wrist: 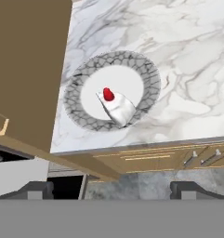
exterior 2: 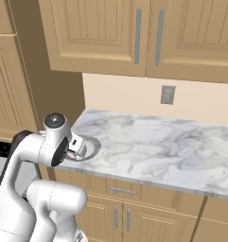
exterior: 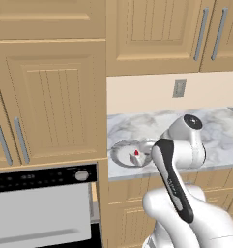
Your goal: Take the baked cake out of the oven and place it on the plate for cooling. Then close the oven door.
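1. A marble counter (exterior 2: 153, 142) runs under beige wall cabinets (exterior: 152, 34), with a grey outlet (exterior 2: 168, 95) on the wall behind; no writing is legible anywhere.
2. The gripper (wrist: 113, 188) hangs above the counter's front edge, its two dark fingertips (wrist: 36, 189) spread wide apart and holding nothing.
3. At 12 o'clock from the tips in the hand view, the baked cake (wrist: 117, 106) lies on the plate (wrist: 150, 79), red topping toward 10 o'clock.
4. The oven (exterior: 40, 179) sits at 8 o'clock of the plate in the left base view; its door (exterior: 40, 213) shows a plain grey face.
5. The arm's white hand and wrist partly hide the plate.
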